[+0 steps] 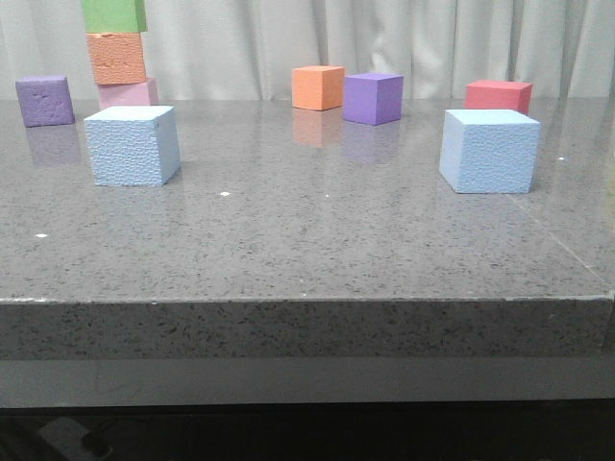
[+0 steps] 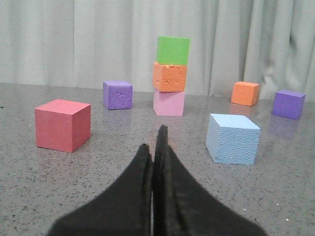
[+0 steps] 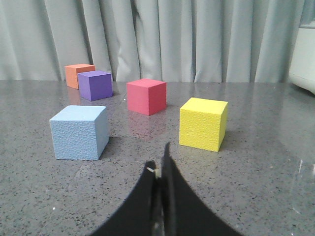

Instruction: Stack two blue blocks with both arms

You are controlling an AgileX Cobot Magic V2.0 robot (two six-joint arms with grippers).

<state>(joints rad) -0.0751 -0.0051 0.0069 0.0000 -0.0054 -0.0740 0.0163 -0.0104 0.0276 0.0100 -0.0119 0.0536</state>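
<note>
Left blue block [image 1: 132, 145]: stands on the grey speckled table [image 1: 307, 250], on its left side, just in front of a stack of three cubes; in the left wrist view it sits apart from the fingers.
Right blue block [image 1: 489, 151]: stands on the table's right side, well apart from the left one, with a red cube [image 1: 499, 95] behind it.
Left gripper [image 2: 156, 147]: fingers pressed together, holding nothing, low over the table and touching no cube.
Right gripper [image 3: 160, 164]: fingers pressed together, holding nothing, well away from the right blue block.
Stack: pink cube [image 1: 128, 94] at the bottom, orange cube [image 1: 116, 58] in the middle, green cube [image 1: 113, 14] on top.
Far row: a purple cube [image 1: 44, 101] at far left; an orange cube [image 1: 318, 87] and a purple cube [image 1: 372, 98] just beside each other near the middle.
Yellow cube [image 3: 203, 123]: seen only in the right wrist view, standing near the red cube.
Left wrist view: another red cube [image 2: 62, 125] stands alone, apart from the stack.
Backdrop: pale pleated curtain [image 1: 384, 38].
</note>
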